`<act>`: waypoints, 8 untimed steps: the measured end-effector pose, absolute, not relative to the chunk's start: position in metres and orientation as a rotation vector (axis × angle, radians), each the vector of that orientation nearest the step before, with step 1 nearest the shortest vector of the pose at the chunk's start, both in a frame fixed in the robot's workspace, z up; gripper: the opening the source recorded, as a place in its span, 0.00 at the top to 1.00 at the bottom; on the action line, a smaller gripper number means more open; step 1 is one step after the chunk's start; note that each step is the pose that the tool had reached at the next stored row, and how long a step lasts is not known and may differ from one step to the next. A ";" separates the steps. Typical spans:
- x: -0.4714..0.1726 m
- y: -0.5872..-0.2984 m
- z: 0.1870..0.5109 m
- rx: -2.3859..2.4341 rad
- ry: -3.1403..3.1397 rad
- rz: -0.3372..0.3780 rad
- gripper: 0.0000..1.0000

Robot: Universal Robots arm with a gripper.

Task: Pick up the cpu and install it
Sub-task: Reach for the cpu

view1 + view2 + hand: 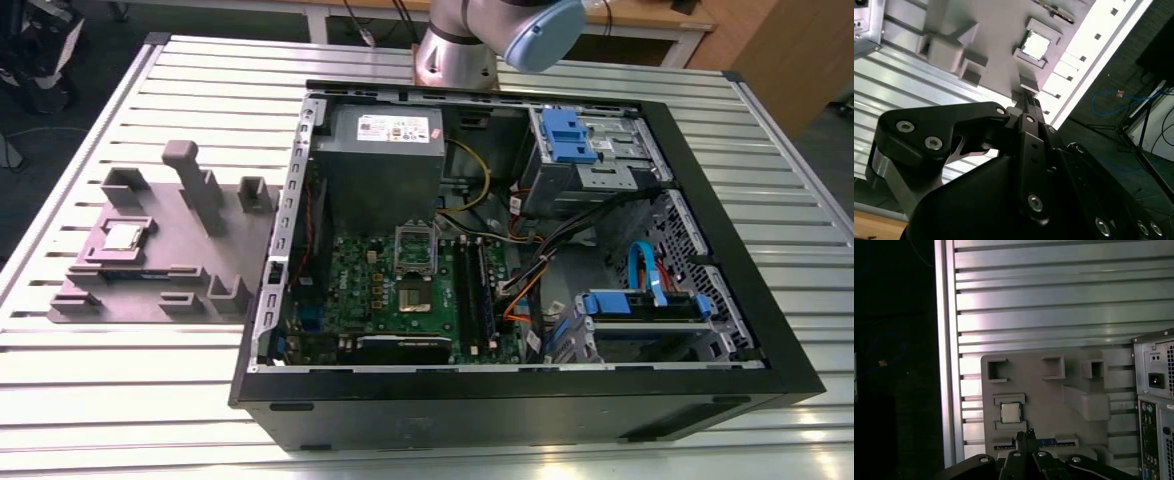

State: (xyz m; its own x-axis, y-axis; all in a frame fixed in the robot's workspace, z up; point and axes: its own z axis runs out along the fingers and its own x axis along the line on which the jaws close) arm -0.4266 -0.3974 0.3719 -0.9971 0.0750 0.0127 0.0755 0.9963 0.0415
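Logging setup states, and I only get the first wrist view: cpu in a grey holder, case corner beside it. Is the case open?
Observer: Yes; in the exterior view the case lies side-off, motherboard facing up.
Operator: Socket ready?
Observer: Its silver frame sits mid-board, uncovered, near the power supply; the cpu is off the board.
Operator: Where's the arm?
Observer: The arm rises beyond the case's far wall.

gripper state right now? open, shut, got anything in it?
Gripper: shut, holding nothing. The cpu sits in its pocket on the grey fixture, apart from the gripper.
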 end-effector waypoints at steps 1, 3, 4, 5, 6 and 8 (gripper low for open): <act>-0.431 -0.397 0.371 -0.118 -3.127 -0.066 0.90; -0.440 -0.397 0.369 -0.118 -3.127 -0.066 0.90; -0.457 -0.397 0.366 -0.118 -3.126 -0.065 0.90; -0.458 -0.397 0.366 -0.118 -3.126 -0.066 0.90; -0.459 -0.397 0.366 -0.118 -3.126 -0.066 0.90; -0.460 -0.397 0.366 -0.118 -3.126 -0.066 0.90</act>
